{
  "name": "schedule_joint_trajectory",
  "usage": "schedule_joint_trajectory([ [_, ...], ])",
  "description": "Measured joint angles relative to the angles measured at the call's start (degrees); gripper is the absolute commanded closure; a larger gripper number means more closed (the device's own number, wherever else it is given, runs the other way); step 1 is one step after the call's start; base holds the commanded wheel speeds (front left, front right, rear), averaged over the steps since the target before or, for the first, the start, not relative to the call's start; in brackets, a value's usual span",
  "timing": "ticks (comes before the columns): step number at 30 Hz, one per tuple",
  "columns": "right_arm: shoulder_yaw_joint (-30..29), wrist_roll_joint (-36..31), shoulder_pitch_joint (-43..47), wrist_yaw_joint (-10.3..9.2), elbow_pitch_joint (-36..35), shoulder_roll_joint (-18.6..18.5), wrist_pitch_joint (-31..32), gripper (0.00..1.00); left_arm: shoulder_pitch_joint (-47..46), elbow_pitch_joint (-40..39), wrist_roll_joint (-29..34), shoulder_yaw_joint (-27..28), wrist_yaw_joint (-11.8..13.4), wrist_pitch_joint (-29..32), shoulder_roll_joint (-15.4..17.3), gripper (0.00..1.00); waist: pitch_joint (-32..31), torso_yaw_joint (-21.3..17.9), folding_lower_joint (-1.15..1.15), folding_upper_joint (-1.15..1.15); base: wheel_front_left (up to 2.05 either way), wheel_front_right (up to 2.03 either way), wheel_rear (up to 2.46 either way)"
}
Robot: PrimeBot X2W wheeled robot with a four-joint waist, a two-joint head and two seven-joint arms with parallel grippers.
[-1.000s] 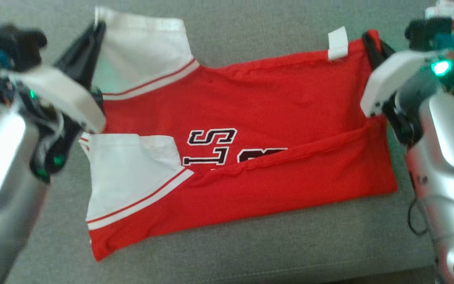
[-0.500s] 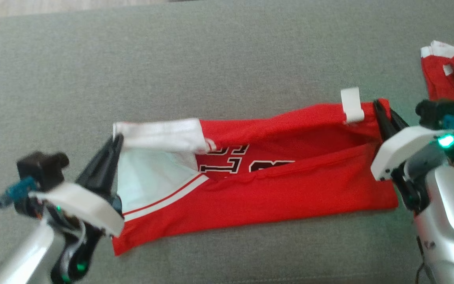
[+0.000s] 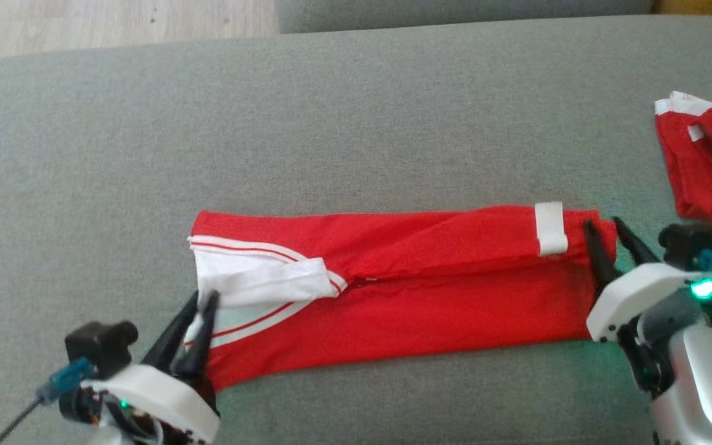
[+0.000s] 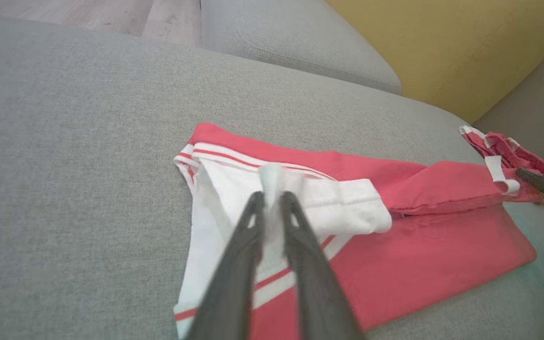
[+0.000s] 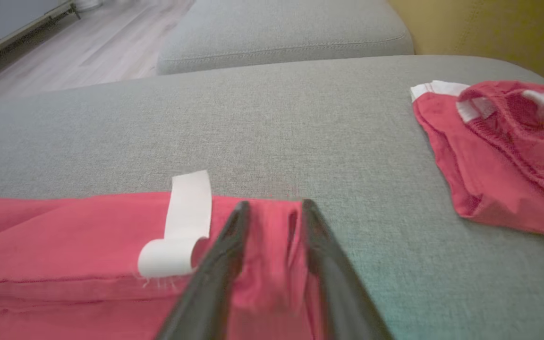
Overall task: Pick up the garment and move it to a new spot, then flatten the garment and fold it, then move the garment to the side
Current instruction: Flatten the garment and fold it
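Firstly, the left gripper point(image 4: 272, 198) was closed, its 2 dark fingers pinching a fold of the white sleeve point(image 4: 310, 203) of the garment point(image 3: 430, 296) at that garment's left end. The right gripper point(image 5: 274, 205) lay at the opposite end with its fingers parted and the red hem between them; whether they pressed on the cloth could not be told. Just beside its left finger, a white tag point(image 5: 184, 222) curled over the upper folded edge. The garment, red with white, red-striped sleeve trim, lay as a long narrow band across the grey sofa cushion point(image 3: 356, 123), its upper and lower edges folded in to meet along a central seam. A second red garment point(image 3: 708, 173) lay crumpled near the cushion's right edge, apart from the first. Beyond were a yellow cushion point(image 4: 442, 47) and, at far left, a wooden floor point(image 3: 115, 25)
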Motion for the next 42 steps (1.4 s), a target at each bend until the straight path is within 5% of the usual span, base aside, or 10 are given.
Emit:
schedule_joint_trajectory([
  [12, -11.1, -1.5, 7.9, 0.00, -5.8, 3.8, -2.9, 0.00, 6.9, 0.1, -0.2, 3.3, 3.8, -10.5, -3.4, 0.00, -2.4, 0.1, 0.00, 0.00, 0.00, 0.00, 0.00],
  [20, -10.6, -2.5, 8.1, 0.00, -7.7, 4.8, 2.1, 0.00, 7.5, 0.0, 1.0, 6.5, 7.5, -14.1, -4.5, 0.00, -3.4, 1.7, 0.00, 0.00, 0.00, 0.00, 0.00],
  [39, -12.4, -8.2, 5.7, 0.00, 6.1, 2.8, 8.6, 0.00, 7.7, -0.1, 2.6, 7.2, 8.7, -15.1, -6.7, 0.00, -3.7, 8.1, 0.01, 0.00, 0.00, 0.00, 0.00],
  [41, -12.7, -7.1, 4.8, 0.00, 7.5, 3.0, 8.8, 0.60, 7.7, -0.1, 3.1, 7.1, 8.8, -15.1, -7.0, 0.00, -3.9, 8.1, 0.01, 0.00, 0.00, 0.00, 0.00],
  [42, -12.6, -7.0, 4.7, 0.00, 7.8, 3.1, 8.8, 0.69, 7.7, -0.1, 3.1, 7.1, 9.0, -15.1, -7.0, 0.00, -4.1, 8.0, 0.01, 0.00, 0.00, 0.00, 0.00],
])
